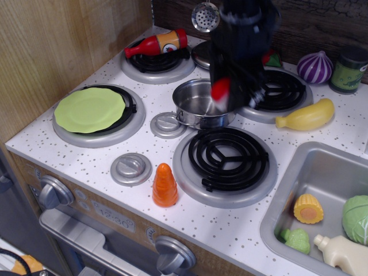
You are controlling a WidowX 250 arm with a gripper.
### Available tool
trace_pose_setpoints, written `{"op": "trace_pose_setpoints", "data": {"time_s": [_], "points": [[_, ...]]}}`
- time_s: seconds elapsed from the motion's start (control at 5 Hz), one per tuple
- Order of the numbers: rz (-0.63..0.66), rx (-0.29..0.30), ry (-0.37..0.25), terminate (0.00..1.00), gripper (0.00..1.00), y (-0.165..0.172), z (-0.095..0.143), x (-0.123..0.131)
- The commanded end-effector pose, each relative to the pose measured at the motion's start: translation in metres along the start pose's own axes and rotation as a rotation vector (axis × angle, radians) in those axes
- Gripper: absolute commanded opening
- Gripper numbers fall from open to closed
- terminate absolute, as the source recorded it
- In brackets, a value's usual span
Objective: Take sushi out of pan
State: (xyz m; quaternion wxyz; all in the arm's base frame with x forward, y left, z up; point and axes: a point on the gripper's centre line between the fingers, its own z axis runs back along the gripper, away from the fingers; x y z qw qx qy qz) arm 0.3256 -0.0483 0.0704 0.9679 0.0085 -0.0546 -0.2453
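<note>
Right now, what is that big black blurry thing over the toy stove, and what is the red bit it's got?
The black thing is a robot arm, and its end is a gripper, like a hand with two fingers. It looks blurry because it is moving. The camera looks down at a toy kitchen from the front. The red bit is a toy sushi, pinched in the gripper and lifted above the shiny pan, which now looks empty. Around it sit black burners, a green plate, an orange carrot, a ketchup bottle, a yellow squash and a purple onion. The sink holds more toy food.
</note>
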Motion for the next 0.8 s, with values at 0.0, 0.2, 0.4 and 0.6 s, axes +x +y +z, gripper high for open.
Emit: {"op": "trace_pose_setpoints", "data": {"time_s": [0.0,0.2,0.4,0.6], "points": [[0.103,0.008,-0.136,0.00,0.00,-0.0103,-0.0187,-0.0155],[0.111,-0.006,-0.223,0.00,1.00,-0.0082,-0.0240,-0.0160],[0.111,-0.006,-0.223,0.00,1.00,-0.0082,-0.0240,-0.0160],[0.111,-0.006,-0.223,1.00,1.00,-0.0082,-0.0240,-0.0160]]}}
